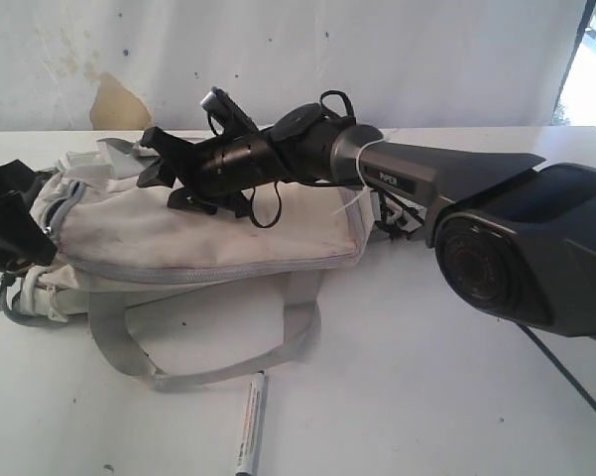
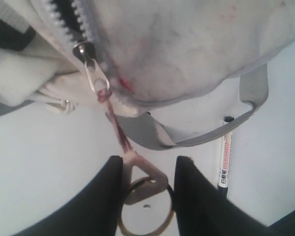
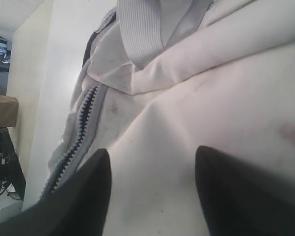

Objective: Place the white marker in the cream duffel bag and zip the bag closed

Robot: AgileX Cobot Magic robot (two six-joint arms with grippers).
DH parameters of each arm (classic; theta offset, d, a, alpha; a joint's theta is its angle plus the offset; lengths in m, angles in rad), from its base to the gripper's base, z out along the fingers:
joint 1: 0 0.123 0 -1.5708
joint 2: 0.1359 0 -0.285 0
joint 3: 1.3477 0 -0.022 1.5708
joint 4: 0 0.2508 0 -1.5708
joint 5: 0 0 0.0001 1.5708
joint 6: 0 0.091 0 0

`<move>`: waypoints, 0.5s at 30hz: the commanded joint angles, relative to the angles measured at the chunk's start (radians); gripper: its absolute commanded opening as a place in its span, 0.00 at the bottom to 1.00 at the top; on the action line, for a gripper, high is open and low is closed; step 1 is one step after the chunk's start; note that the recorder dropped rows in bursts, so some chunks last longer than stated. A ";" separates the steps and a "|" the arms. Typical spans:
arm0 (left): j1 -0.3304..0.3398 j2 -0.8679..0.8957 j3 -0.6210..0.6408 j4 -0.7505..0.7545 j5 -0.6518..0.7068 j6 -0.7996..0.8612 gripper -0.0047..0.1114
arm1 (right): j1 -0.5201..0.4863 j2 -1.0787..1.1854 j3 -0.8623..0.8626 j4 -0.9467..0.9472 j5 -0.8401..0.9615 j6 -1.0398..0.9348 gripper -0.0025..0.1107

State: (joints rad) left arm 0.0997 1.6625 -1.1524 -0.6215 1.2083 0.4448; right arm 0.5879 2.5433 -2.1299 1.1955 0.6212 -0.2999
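Note:
The cream duffel bag [image 1: 208, 238] lies on its side on the white table. The white marker [image 1: 251, 424] lies outside it on the table, near the front edge, and shows in the left wrist view as well [image 2: 226, 162]. At the bag's left end my left gripper [image 1: 25, 223] [image 2: 149, 161] is shut on the zipper pull ring [image 2: 146, 216]. Its tan tab [image 2: 146, 181] hangs on a taut red cord from the slider [image 2: 86, 51]. My right gripper [image 1: 159, 164] [image 3: 153, 150] is half open, fingers apart at the bag's top fabric [image 3: 211, 98].
A grey webbing strap [image 1: 178, 372] loops across the table between the bag and the marker. The right arm's large dark base [image 1: 526, 248] fills the right side. A stained wall stands behind the table.

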 commanded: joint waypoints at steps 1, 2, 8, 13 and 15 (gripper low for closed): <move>-0.003 -0.051 0.055 -0.038 0.013 -0.032 0.04 | 0.001 0.009 -0.003 0.000 -0.003 -0.015 0.46; -0.003 -0.056 0.064 -0.051 0.013 -0.032 0.04 | 0.001 0.009 -0.003 0.000 -0.010 -0.015 0.46; -0.003 -0.062 0.167 -0.165 0.013 0.007 0.04 | 0.001 0.011 -0.024 0.002 0.011 -0.015 0.46; -0.003 -0.062 0.217 -0.210 0.013 0.083 0.04 | 0.001 0.011 -0.049 -0.002 0.033 -0.015 0.46; -0.003 -0.062 0.217 -0.214 0.013 0.062 0.04 | 0.001 0.011 -0.049 -0.002 0.070 -0.015 0.46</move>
State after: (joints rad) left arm 0.0997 1.6143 -0.9382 -0.8158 1.2029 0.5112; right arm 0.5879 2.5555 -2.1742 1.1955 0.6534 -0.2999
